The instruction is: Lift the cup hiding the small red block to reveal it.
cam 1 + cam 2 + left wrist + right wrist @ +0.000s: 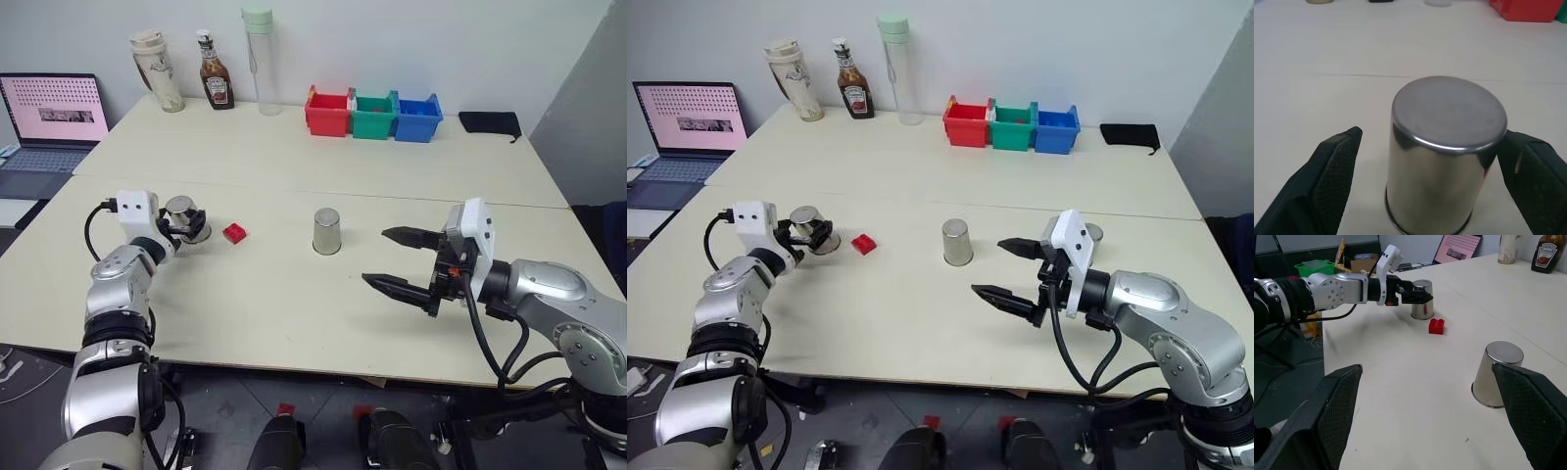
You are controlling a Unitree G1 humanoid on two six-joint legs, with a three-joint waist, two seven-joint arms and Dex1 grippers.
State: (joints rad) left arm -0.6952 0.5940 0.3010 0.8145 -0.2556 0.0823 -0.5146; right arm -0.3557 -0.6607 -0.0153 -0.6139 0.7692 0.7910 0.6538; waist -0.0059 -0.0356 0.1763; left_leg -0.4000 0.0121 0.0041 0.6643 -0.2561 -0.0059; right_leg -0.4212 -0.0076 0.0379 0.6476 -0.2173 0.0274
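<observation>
- Though the left gripper (186, 227) brackets an upturned steel cup (1442, 152), its black fingers (1327, 176) stand wide, with a gap showing on at least one side, so nothing is held.
- That cup stands upright, mouth down, on the table (294, 313), its long axis vertical, directly ahead of the level gripper.
- The small red block (234, 233) lies uncovered just beside this cup, toward the table's middle, so by my reading the reveal is done.
- A second cup (326, 231) stands mid-table, nearer the right gripper (397, 259), whose jaws gape wide and empty.
- A third cup's rim (1094, 232) peeks behind the right wrist.
</observation>
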